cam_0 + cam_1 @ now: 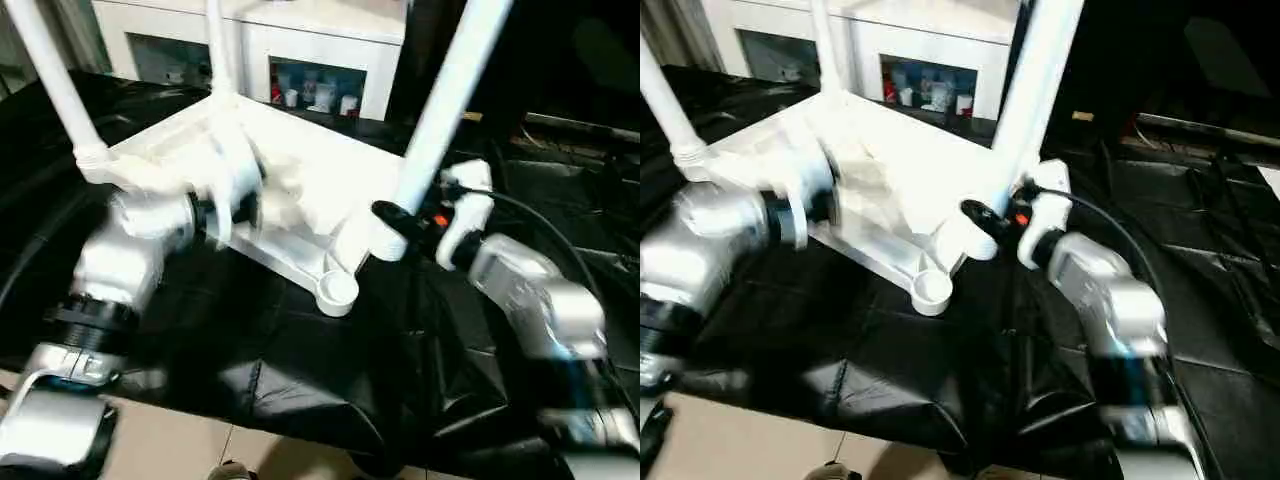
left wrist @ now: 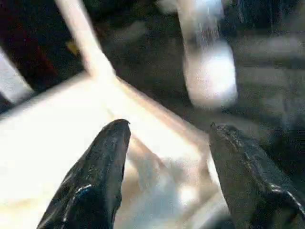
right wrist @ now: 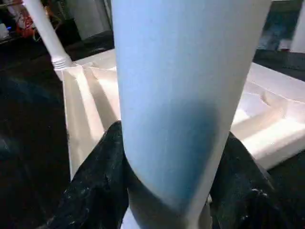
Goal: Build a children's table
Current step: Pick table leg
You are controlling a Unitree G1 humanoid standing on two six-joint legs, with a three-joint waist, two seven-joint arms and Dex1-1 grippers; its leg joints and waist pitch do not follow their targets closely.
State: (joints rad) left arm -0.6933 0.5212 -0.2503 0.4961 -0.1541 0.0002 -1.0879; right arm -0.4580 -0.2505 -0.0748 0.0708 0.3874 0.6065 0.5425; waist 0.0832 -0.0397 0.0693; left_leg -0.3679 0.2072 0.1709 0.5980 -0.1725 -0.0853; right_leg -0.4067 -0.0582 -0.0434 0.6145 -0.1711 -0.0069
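Observation:
The children's table lies upside down on a black cloth, its white ribbed underside [image 1: 300,190] facing up. Three white legs stand in corner sockets: one at the left [image 1: 55,75], one at the back [image 1: 218,45], one at the right [image 1: 450,90]. The near corner socket [image 1: 337,290] is an open round cup with nothing in it. My right gripper [image 3: 171,138] is shut on a fourth, loose leg [image 3: 186,86] near its lower end, one black finger on each side. My left gripper [image 2: 169,126] hangs open over the ribbed underside, with nothing between its fingers.
The black cloth [image 1: 280,370] covers the work surface and hangs in folds at the front, above a tan floor [image 1: 180,450]. A white cabinet [image 1: 330,40] with small items in its openings stands behind. A black cable [image 1: 560,230] runs along my right arm.

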